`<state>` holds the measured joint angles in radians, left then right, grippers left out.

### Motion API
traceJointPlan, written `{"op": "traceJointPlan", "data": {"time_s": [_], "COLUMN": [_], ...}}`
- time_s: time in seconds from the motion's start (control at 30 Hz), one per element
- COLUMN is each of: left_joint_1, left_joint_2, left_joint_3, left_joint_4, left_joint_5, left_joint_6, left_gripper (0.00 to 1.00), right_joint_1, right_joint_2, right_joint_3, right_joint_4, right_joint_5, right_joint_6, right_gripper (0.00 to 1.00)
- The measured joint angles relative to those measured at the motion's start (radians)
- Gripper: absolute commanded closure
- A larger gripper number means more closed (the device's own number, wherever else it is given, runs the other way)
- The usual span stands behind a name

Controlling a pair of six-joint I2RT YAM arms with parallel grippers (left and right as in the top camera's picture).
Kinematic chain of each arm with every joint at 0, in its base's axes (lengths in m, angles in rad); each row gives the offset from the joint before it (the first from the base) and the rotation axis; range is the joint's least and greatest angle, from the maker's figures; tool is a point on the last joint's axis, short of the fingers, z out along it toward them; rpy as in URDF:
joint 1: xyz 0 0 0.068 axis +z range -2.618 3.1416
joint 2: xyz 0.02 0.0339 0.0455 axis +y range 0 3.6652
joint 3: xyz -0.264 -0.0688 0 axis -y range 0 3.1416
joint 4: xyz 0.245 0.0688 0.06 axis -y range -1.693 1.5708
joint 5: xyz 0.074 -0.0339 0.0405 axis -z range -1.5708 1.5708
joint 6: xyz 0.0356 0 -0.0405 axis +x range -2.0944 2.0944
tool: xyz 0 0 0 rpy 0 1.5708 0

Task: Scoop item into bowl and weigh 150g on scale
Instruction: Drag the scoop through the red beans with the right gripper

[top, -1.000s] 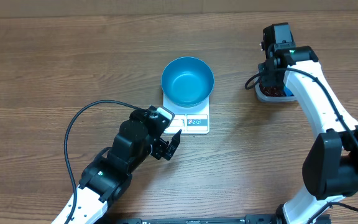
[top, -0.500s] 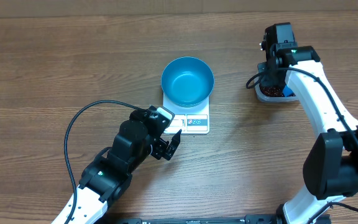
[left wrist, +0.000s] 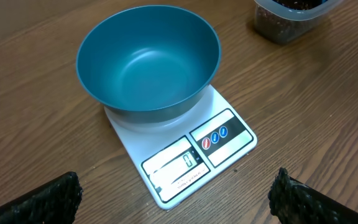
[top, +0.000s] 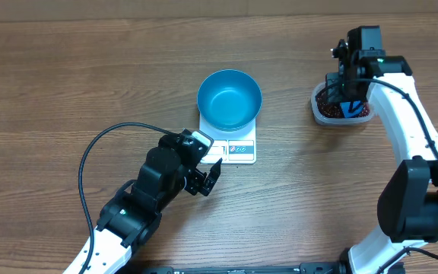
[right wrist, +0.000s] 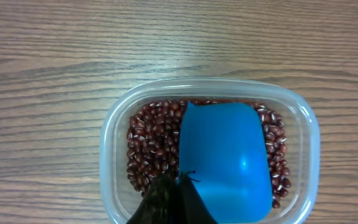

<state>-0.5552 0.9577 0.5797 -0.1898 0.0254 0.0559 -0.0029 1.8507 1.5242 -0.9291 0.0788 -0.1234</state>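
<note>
Right gripper: fingers pressed together, pinching the near end of the scoop; the handle was hidden under them.
Scoop: one, blue, its long axis running straight out from the fingers, wide end pointing away from them, down among the beans.
Beans: too many to count, dark red-brown, heaped round the scoop, all inside the tub.
Tub: one, clear plastic, its long axis lying along the table's far edge, standing toward the far right of the table.
Left gripper: fingers spread wide, pinching nothing, hanging over the table just beside the scale's near left corner.
Scale: one, white, flat on the table's middle, well apart from the tub; its long axis ran from far edge to near edge, display end pointing at the near edge.
Scale face: one display window and three small round buttons side by side.
Bowl: one, deep blue, upright with mouth up, sitting on the scale's far half and overhanging its far edge.
</note>
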Motion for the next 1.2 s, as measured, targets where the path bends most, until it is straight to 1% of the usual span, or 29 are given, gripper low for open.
{"op": "traceJointPlan", "data": {"time_s": [0.63,0.93,1.2], "left_joint_1": [0.0,0.0,0.0], "left_joint_2": [0.0,0.0,0.0], "left_joint_3": [0.0,0.0,0.0], "left_joint_4": [0.0,0.0,0.0], "left_joint_5": [0.0,0.0,0.0], "left_joint_6": [0.0,0.0,0.0], "left_gripper": [0.0,0.0,0.0], "right_joint_1": [-0.041,-0.114,-0.145], "right_joint_2": [0.0,0.0,0.005], "right_joint_3": [0.002,0.002,0.002], "right_joint_4": [-0.014,-0.014,-0.04], "right_joint_5": [-0.113,-0.276,-0.356], "right_joint_6": [0.0,0.005,0.016], "right_gripper": [0.96,0.96,0.96]}}
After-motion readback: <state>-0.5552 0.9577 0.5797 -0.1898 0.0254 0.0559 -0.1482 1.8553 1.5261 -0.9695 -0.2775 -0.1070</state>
